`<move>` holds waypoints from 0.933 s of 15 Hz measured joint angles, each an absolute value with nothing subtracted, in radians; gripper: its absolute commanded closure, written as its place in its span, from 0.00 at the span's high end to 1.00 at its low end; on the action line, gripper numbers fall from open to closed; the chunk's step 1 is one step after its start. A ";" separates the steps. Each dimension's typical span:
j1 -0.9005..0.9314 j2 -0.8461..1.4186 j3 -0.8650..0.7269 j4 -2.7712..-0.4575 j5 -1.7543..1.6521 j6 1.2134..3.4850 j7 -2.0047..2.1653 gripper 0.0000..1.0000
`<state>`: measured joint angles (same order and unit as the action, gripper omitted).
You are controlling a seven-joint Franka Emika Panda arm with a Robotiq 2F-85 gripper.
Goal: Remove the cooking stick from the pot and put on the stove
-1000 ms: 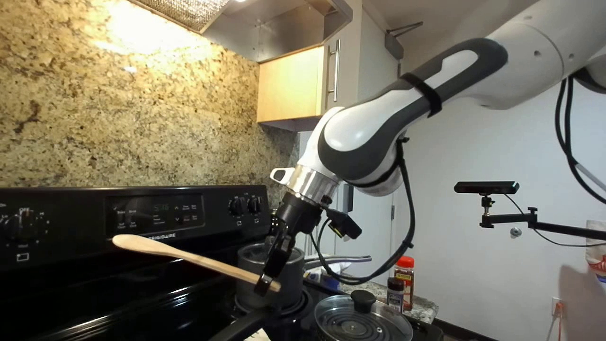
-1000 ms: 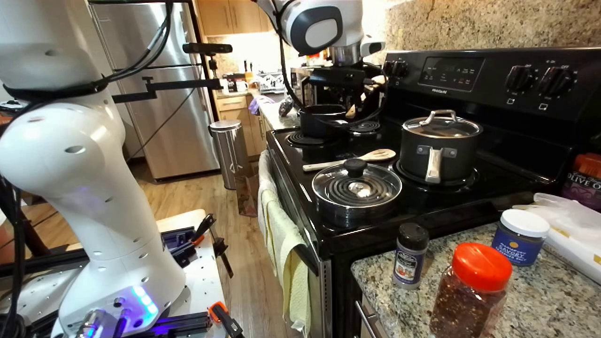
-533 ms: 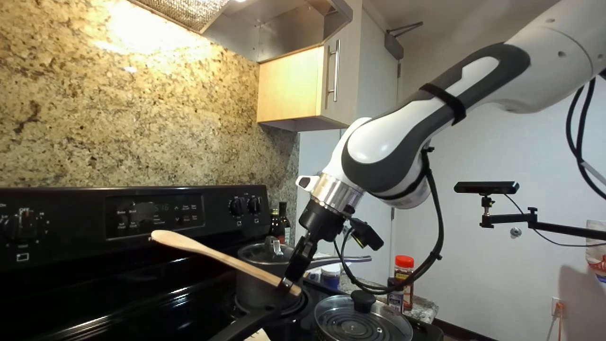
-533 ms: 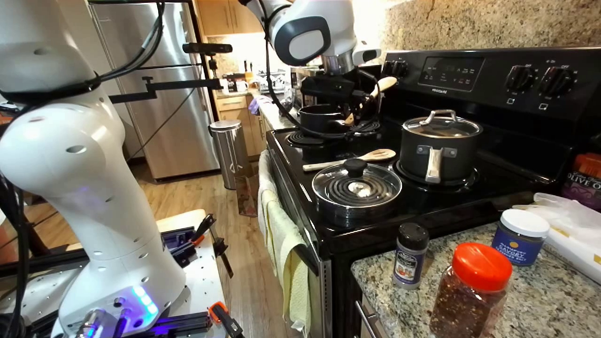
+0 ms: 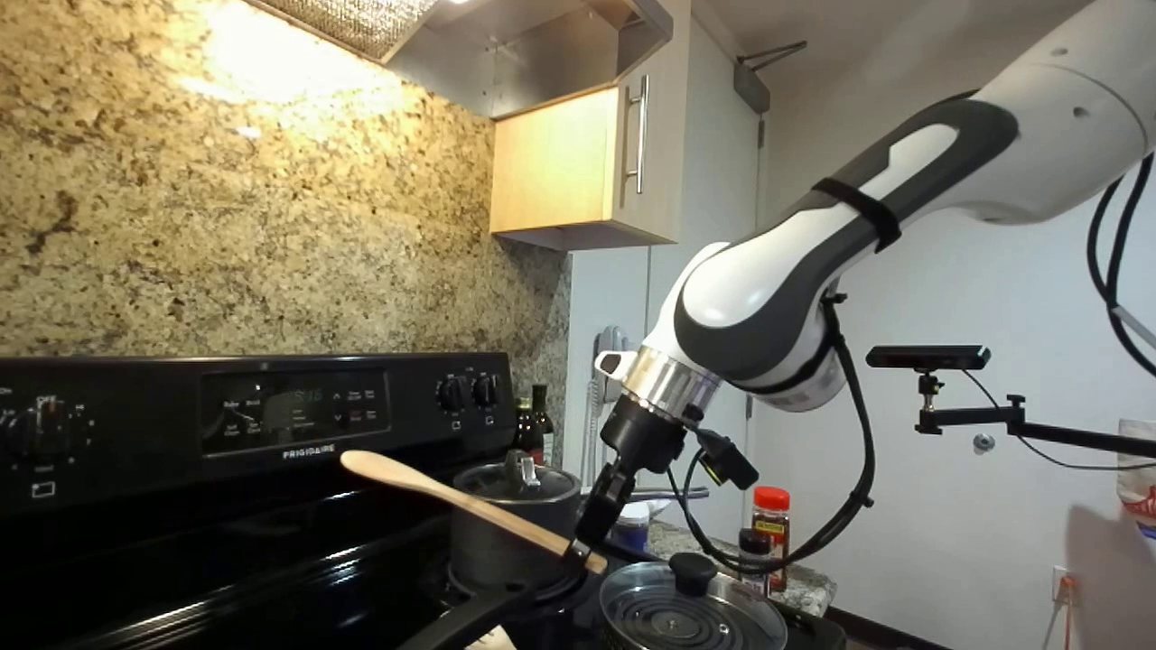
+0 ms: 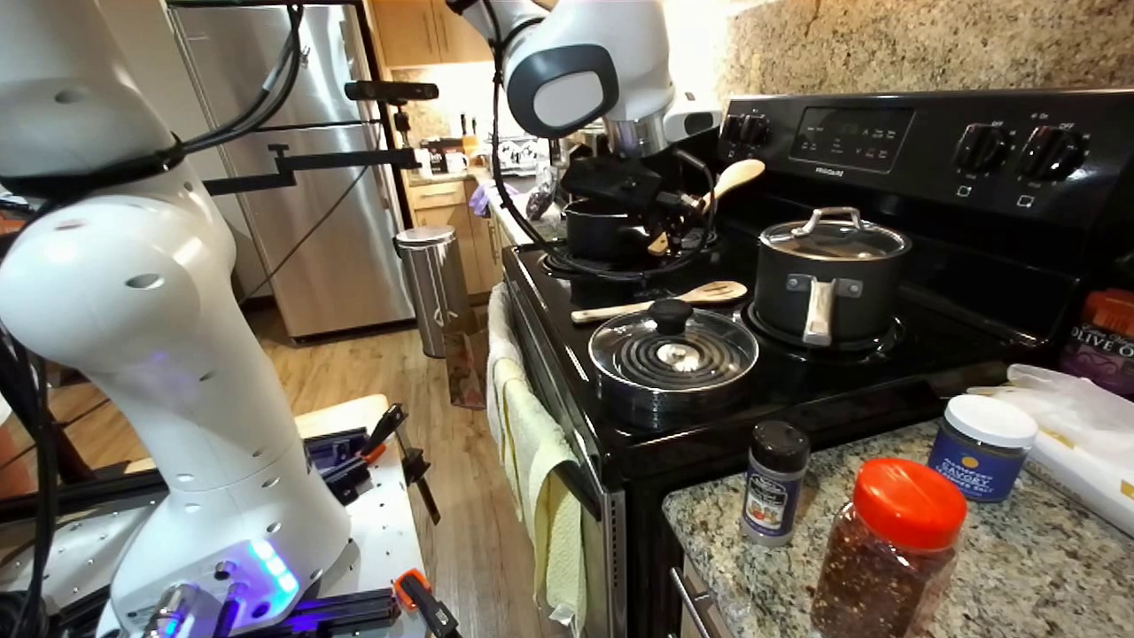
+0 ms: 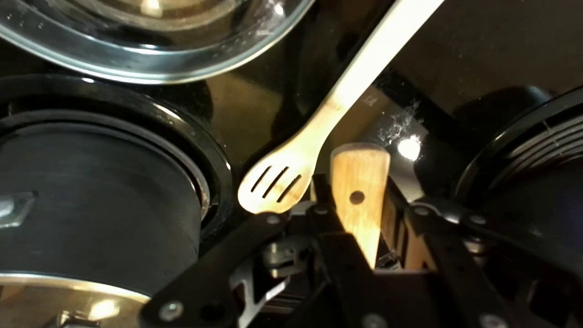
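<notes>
Plainly | stove [image 5: 262, 515]: FRIGIDAIRE | jar [image 6: 982, 450]: SAVORY | tool [image 5: 578, 549]: gripping cooking stick [image 5: 470, 505]

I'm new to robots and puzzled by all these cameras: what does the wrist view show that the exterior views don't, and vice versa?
Only the wrist view clearly shows the round hole near the handle end of the wooden spoon.
Only the exterior views show that spoon's rounded far end, the white arm and the red-capped jar.
Both show the gripper closed on the spoon, and the dark saucepan with its glass lid.
</notes>
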<state>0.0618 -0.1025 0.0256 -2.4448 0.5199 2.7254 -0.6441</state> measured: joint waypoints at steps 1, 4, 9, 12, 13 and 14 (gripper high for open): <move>0.062 -0.102 0.022 -2.454 0.520 2.725 -0.644 0.07; 0.062 -0.097 0.016 -2.476 0.532 2.725 -0.644 0.07; 0.080 -0.071 0.016 -2.481 0.693 2.725 -0.706 0.07; 0.095 -0.044 0.018 -2.481 0.757 2.728 -0.719 0.07; 0.097 -0.035 0.018 -2.482 0.762 2.731 -0.719 0.07; 0.098 -0.028 0.019 -2.482 0.764 2.734 -0.719 0.07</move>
<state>0.0981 -0.0281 0.0187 -2.4822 0.7636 2.7338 -0.7187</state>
